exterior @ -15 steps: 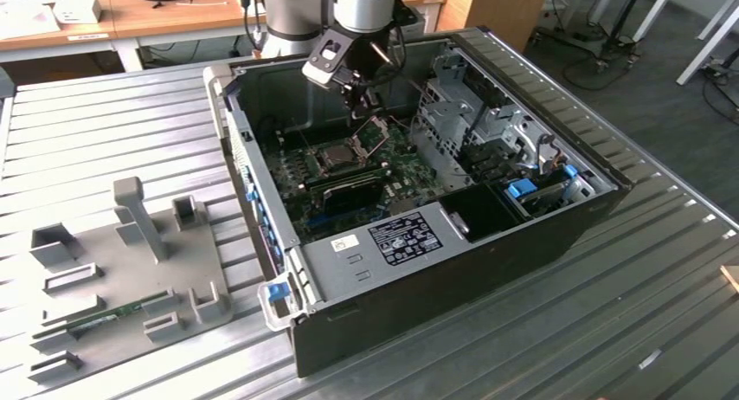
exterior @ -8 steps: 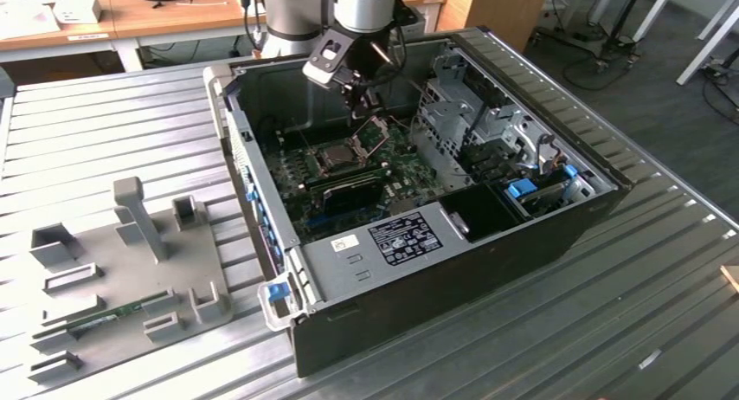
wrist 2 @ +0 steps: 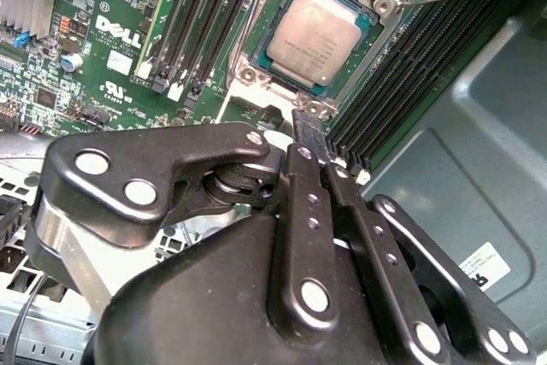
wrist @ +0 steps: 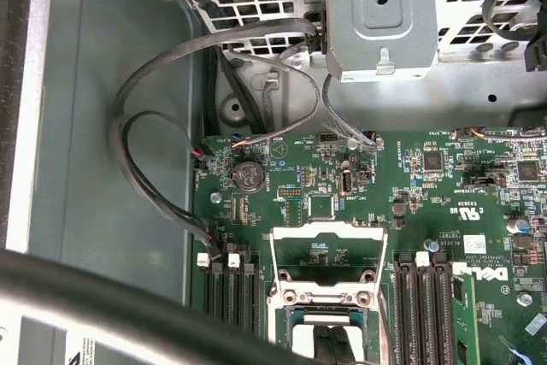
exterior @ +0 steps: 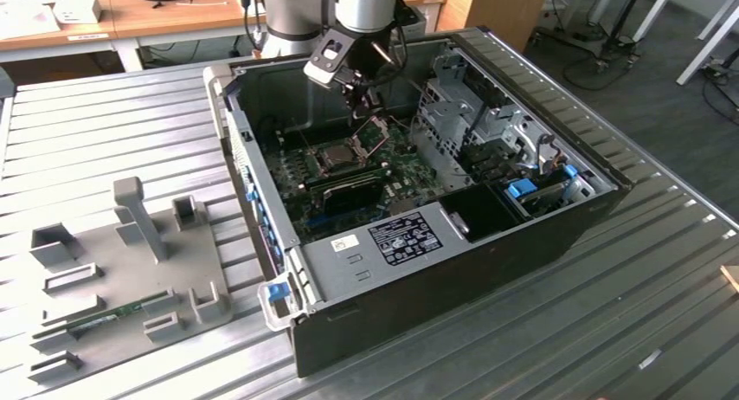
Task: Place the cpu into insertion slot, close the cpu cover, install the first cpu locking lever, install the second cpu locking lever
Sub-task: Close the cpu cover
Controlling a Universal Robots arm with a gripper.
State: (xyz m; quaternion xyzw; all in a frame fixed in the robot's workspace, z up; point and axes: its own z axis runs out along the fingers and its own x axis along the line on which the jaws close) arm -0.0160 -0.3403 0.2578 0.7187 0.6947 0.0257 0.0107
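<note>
Pale, matte, square cpu [wrist 2: 320,36] sits flat in the insertion slot [wrist 2: 256,79], silvery frame around it, on the green board. The cpu cover [wrist: 327,230], a thin windowed metal plate, stands raised. The black tool [wrist 2: 309,130] is pinched together and empty, tip just beside the frame. The dark computer case [exterior: 485,244] rests on the ribbed metal bench [exterior: 116,123], with a wooden desk [exterior: 173,19] behind.

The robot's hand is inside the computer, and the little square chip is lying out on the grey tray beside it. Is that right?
Not quite. The hand is inside the computer case, but the cpu is not on the grey tray. It sits in the insertion slot on the green board, as the second wrist view shows.
</note>
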